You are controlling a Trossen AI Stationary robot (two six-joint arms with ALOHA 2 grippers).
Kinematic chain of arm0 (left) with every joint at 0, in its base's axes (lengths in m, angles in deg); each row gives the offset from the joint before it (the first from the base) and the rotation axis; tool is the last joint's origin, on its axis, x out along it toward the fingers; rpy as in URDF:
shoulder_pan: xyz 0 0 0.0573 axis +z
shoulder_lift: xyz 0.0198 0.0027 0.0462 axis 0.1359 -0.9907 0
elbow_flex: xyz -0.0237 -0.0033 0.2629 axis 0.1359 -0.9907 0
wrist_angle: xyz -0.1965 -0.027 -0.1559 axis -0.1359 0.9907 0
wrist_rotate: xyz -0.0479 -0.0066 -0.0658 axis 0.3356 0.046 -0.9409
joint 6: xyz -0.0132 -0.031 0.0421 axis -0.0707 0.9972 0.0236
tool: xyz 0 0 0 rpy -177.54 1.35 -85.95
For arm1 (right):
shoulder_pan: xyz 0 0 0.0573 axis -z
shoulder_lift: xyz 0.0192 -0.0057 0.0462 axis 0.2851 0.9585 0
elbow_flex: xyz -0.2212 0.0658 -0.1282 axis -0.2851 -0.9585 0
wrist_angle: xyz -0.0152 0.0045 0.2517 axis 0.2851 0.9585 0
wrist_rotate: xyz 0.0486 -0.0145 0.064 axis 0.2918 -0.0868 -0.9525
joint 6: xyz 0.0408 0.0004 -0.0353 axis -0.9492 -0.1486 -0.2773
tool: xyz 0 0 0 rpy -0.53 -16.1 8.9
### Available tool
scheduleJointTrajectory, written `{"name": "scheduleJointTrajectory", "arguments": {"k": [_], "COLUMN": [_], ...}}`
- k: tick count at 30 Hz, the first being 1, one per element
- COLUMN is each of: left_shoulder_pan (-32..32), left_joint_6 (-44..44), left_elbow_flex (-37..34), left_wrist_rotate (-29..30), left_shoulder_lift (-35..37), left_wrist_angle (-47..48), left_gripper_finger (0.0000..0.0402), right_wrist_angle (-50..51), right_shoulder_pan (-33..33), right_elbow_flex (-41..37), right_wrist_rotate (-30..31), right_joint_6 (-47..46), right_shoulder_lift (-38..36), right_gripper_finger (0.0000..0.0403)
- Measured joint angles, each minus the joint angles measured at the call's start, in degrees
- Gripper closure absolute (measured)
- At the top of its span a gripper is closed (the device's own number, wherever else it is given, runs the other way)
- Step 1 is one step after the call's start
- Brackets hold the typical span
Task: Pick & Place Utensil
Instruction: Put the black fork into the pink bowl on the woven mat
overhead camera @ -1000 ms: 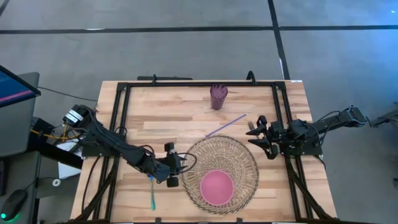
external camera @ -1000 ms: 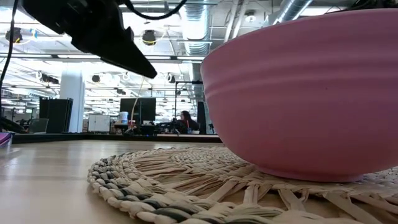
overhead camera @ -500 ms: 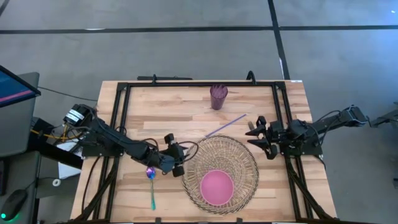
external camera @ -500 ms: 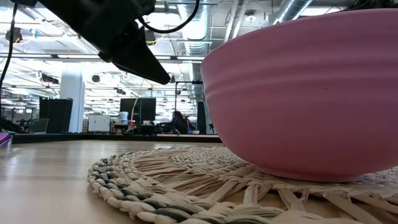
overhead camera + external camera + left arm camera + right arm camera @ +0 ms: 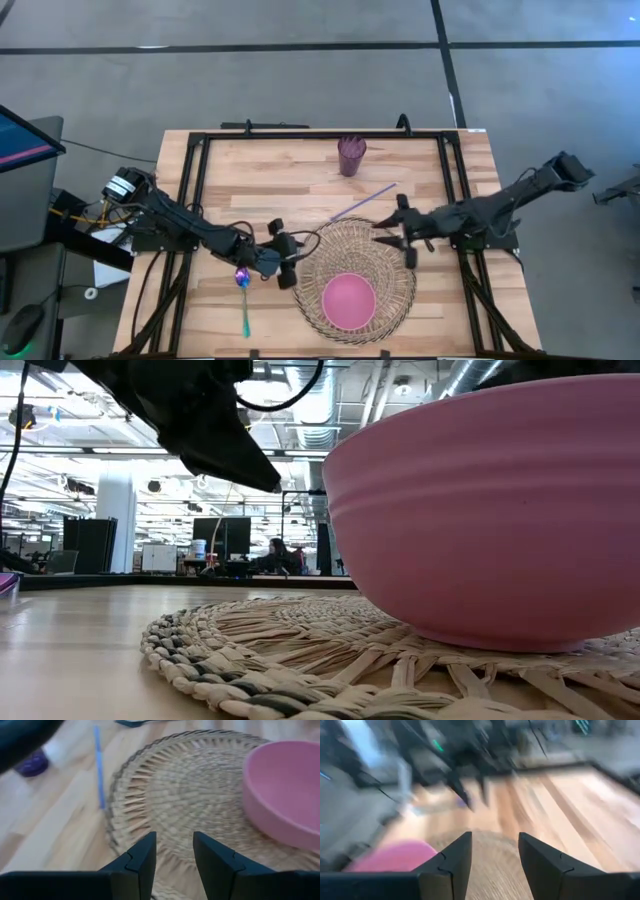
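**Both arms near the woven mat, spoon lying loose**

L gripper point(image 5: 285, 262) is held well above the wood surface point(image 5: 270, 180), just beside the left edge of the round woven mat point(image 5: 390, 250). In the left wrist view its fingers point(image 5: 145, 857) stand apart w/ a gap between them and nothing in it; the mat and pink bowl point(image 5: 285, 795) fill the view ahead.

R gripper point(image 5: 392, 232) reaches in from the right side, over the mat's upper-right rim. Right wrist view shows its jaws spread, empty, though the pic is badly smeared.

Spoon point(image 5: 243, 300), teal handle w/ purplish bowl end, lies flat on the surface near the front-left, just below and left of the L gripper, not touching it as far as I can tell. Pink bowl point(image 5: 348, 300) rests on the mat's near half. A thin purple straw point(image 5: 362, 202) lies diagonal just off the mat's upper edge, close to the R gripper. Purple cup point(image 5: 351, 155) stands upright near the far edge, well apart from the rest.

Low view: bowl point(image 5: 490, 510) close up on the mat point(image 5: 300, 650); a person seated far back in the room.
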Motion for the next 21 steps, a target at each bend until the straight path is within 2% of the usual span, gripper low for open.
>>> {"name": "scheduleJointTrajectory", "arguments": {"k": [3,5,10,17,19,21], "left_shoulder_pan": [-0.54,-0.92,-1.05,-1.05,-1.03,-1.03], "left_joint_6": [0.0,-0.02,0.0,0.0,-0.02,-0.02], "left_elbow_flex": [0.0,0.0,0.0,0.0,0.0,0.0], "left_wrist_rotate": [-1.46,-1.59,-1.64,-1.64,-1.64,-1.64], "left_shoulder_lift": [0.0,0.0,0.0,0.0,0.0,0.0], "left_wrist_angle": [-0.76,-0.78,-1.05,-1.23,-1.25,-1.25], "left_gripper_finger": [0.0271,0.0271,0.0271,0.0271,0.0271,0.0271], "right_wrist_angle": [16.0,25.8,44.33,68.18,74.82,77.16], "right_shoulder_pan": [-1.5,-2.47,-4.45,-4.42,-3.85,-3.32], "right_elbow_flex": [7.48,11.52,17.27,18.16,18.13,18.02], "right_wrist_rotate": [6.75,8.83,9.08,8.23,6.73,5.31], "right_joint_6": [-7.44,-13.84,-30.8,-57.62,-62.53,-64.94], "right_shoulder_lift": [5.25,8.29,13.48,17.21,18.37,19.46], "right_gripper_finger": [0.0249,0.0249,0.0249,0.0249,0.0249,0.0249]}}
